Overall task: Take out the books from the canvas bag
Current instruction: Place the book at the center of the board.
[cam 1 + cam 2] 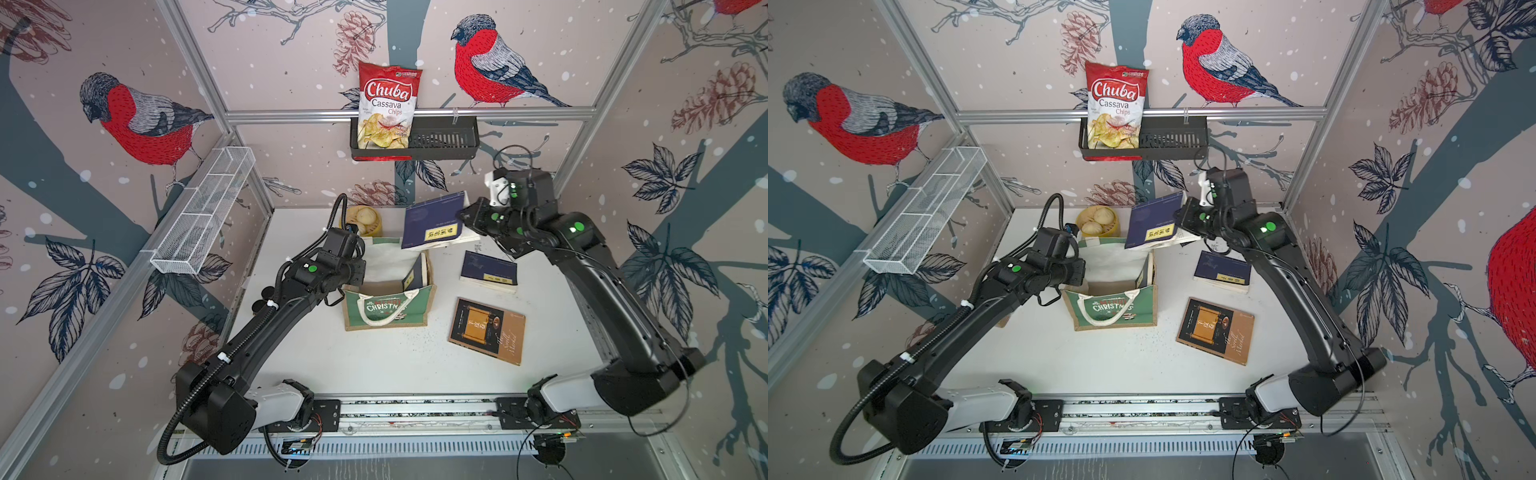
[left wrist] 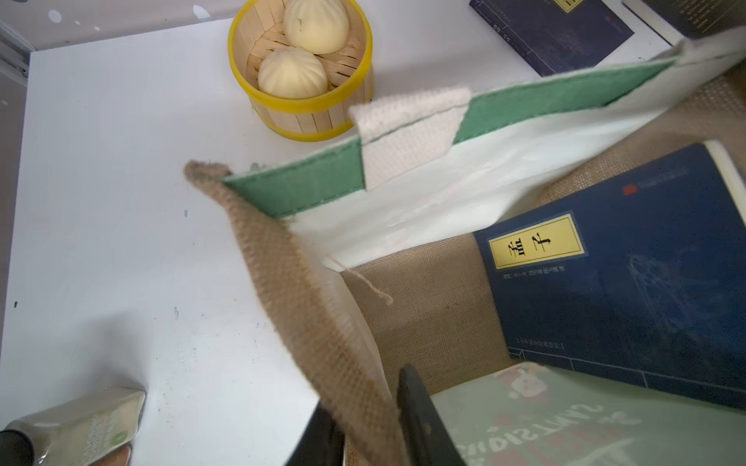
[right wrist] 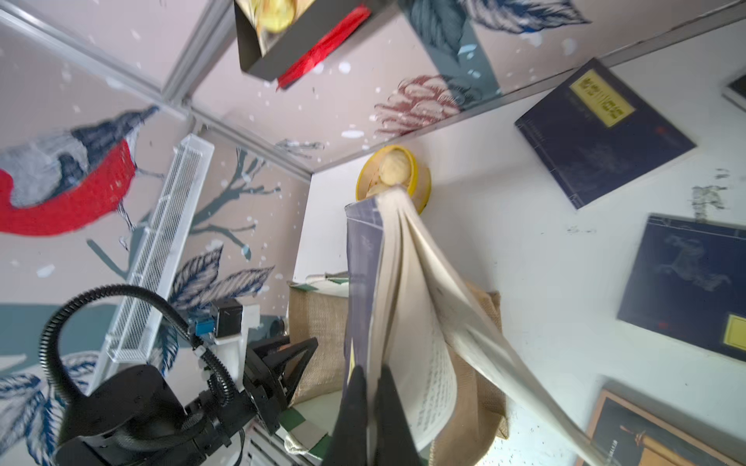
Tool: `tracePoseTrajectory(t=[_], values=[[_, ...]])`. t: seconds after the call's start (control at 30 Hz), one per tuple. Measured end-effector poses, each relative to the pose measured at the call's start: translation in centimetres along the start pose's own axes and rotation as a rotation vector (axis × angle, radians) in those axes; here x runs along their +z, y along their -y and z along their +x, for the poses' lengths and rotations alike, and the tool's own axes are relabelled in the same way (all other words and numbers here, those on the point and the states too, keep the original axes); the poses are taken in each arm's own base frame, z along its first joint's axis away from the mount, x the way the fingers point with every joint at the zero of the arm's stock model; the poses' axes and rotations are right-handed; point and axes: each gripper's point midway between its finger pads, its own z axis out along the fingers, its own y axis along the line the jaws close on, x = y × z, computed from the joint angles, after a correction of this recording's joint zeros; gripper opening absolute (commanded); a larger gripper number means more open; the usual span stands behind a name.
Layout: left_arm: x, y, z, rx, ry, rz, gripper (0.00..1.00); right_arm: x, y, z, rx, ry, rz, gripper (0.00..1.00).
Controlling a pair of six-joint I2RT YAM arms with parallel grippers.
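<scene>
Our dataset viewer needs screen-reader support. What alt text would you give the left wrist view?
The left end effector pinches the side wall of a tan jute canvas bag with green trim and white lining; a navy blue paperback book with a yellow title label sits inside. Beyond, a yellow-rimmed bamboo steamer holding two buns stands on the white table.

Top pair overhead; wrist cams close, sharing canvas bag.
</scene>
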Motion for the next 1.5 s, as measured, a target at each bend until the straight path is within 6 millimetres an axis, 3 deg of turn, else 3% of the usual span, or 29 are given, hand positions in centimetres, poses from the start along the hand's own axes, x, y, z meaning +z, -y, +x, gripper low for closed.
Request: tracePoseTrajectory(t=[0.13, 0.3, 0.47, 0.63, 0.97, 1.13, 1.3, 1.37, 1.43, 1.5], values=[[0.2, -0.5, -0.3, -0.018, -0.001, -0.010, 0.24, -1.5, 3.5, -1.6, 0.095, 0.112, 0.020, 0.00], [0.2, -0.5, -0.7, -0.025, -0.001, -0.013, 0.23, -0.3, 8.0, -0.9, 0.162, 0.134, 0.083, 0.00], [0.1, -1.2, -0.6, -0.046, -0.009, -0.049, 0.21, 2.6, 12.2, 0.7, 0.216, 0.118, 0.133, 0.00], [0.2, -2.2, -0.2, -0.069, -0.026, -0.104, 0.18, 7.3, 15.1, 1.9, 0.271, 0.086, 0.146, 0.00], [-0.1, -4.7, 0.2, -0.114, -0.060, -0.229, 0.17, 18.5, 14.7, 4.0, 0.246, -0.044, 0.095, 0.00], [-0.8, -5.5, -0.5, -0.126, -0.047, -0.272, 0.17, 21.3, 16.0, 6.6, 0.277, -0.084, 0.131, 0.00], [-1.4, -6.3, -1.0, -0.138, -0.036, -0.300, 0.17, 22.7, 17.9, 10.1, 0.323, -0.141, 0.201, 0.01], [-1.4, -6.4, -1.1, -0.137, -0.032, -0.305, 0.17, 22.7, 18.2, 11.0, 0.346, -0.153, 0.222, 0.14], [-1.4, -6.4, -1.2, -0.135, -0.033, -0.306, 0.17, 22.5, 18.9, 11.5, 0.375, -0.156, 0.256, 0.53], [-1.3, -6.5, -1.1, -0.131, -0.036, -0.306, 0.17, 22.2, 19.5, 12.2, 0.398, -0.173, 0.293, 0.70]])
